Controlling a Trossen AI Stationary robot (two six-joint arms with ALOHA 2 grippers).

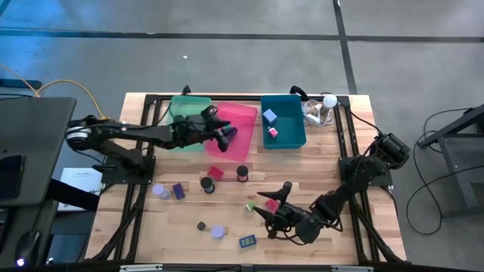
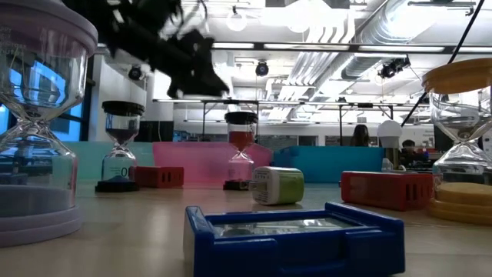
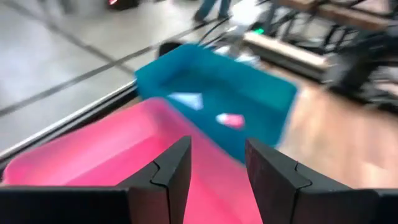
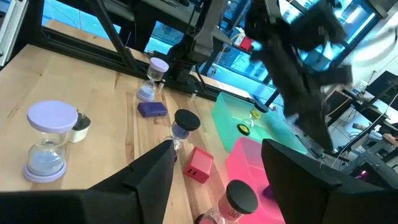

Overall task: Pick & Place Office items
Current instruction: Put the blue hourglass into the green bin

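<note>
On the wooden table (image 1: 318,162), hourglasses and blocks (image 1: 215,173) lie scattered before the bins, the left gripper (image 1: 227,136) empty and parted over the pink bin (image 1: 249,115), the right gripper (image 1: 274,205) open, empty, hovering nearby.

Three bins stood in a row along the far edge of the wooden table (image 1: 318,162): a green bin (image 1: 180,106), a pink bin (image 1: 246,117) touching it, and a teal bin (image 1: 291,106). Just beside the teal one sat a clear gadget with a white ball top (image 1: 327,103)
</note>
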